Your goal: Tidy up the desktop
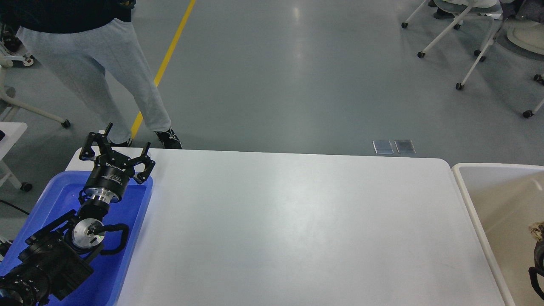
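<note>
The white desktop (297, 221) fills the middle of the head view and nothing lies on it. My left gripper (127, 137) is open and empty. It hovers over the far end of the blue tray (51, 199) at the desktop's left side. My right gripper (536, 272) shows only as a dark part at the right edge, low inside the beige bin (488, 191). A small brown crumpled thing (538, 231) sits just above it in the bin. I cannot tell whether the fingers hold it.
A person in light grey trousers (106, 63) stands just beyond the desktop's far left corner. Wheeled chairs (467, 42) stand at the far right on the grey floor. A yellow floor line (170, 51) runs away from the table.
</note>
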Robot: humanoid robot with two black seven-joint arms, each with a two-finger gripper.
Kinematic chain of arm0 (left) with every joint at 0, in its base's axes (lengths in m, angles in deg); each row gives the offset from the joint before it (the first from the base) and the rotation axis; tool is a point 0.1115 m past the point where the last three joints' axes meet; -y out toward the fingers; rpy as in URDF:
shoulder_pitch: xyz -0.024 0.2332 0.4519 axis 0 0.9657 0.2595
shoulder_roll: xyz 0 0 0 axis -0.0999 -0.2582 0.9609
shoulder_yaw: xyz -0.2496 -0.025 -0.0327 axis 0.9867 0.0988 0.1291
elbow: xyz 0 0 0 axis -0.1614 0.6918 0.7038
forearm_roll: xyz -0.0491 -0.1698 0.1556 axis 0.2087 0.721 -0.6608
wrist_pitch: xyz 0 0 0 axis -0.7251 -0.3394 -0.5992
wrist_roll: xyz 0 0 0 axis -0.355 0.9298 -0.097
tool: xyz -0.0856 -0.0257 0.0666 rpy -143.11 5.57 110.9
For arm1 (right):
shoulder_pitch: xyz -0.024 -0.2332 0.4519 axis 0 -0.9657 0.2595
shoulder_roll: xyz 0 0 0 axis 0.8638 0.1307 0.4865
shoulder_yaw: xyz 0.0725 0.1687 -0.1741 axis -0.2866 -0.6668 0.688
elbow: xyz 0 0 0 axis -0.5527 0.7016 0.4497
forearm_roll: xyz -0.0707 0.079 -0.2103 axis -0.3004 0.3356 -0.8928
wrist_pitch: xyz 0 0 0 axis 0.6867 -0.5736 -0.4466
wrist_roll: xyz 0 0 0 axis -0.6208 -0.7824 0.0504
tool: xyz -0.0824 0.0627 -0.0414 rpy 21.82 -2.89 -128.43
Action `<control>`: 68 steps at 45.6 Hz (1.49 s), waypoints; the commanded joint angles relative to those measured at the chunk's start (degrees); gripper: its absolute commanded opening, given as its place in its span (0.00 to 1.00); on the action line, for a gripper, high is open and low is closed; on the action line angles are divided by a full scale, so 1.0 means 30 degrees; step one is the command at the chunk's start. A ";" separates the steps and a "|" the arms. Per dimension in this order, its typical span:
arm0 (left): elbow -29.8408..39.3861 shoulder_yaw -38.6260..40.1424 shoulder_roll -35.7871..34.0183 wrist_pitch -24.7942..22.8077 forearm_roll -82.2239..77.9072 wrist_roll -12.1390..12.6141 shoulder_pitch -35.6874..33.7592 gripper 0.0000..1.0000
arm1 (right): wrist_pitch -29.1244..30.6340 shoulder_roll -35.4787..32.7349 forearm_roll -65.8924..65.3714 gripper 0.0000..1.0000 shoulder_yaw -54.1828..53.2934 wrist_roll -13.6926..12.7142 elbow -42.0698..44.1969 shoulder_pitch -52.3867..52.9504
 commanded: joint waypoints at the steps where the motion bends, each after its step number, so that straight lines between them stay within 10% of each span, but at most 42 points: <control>1: 0.0000 0.0000 0.0000 0.0000 0.0000 0.0000 0.0000 1.00 | -0.0457 0.0695 -0.0122 0.00 -0.0030 -0.0001 0.1011 0.0675; 12: 0.0000 0.0000 0.0000 0.0000 0.0000 0.0000 0.0000 1.00 | -0.0368 0.0637 -0.0181 0.03 0.0087 -0.0030 0.1011 0.1204; 18: 0.0000 0.0000 0.0000 0.0000 0.0000 0.0000 0.0000 1.00 | -0.0457 0.0695 -0.0240 0.67 0.0321 -0.0001 0.1011 0.1204; 22: 0.0000 0.0000 0.0029 0.0000 0.0000 0.0000 0.0000 1.00 | -0.0515 0.0695 -0.0269 0.93 0.0234 -0.0001 0.1011 0.1204; 56: 0.0000 0.0000 0.0000 0.0000 -0.0029 0.0000 0.0000 1.00 | 0.0011 0.0666 -0.0210 0.99 -0.0089 0.0204 0.1509 0.1086; 68: 0.0000 0.0000 0.0000 0.0000 0.0000 0.0000 0.0000 1.00 | 0.4815 -0.2055 -0.0910 1.00 -0.5735 0.2280 -0.0654 0.0707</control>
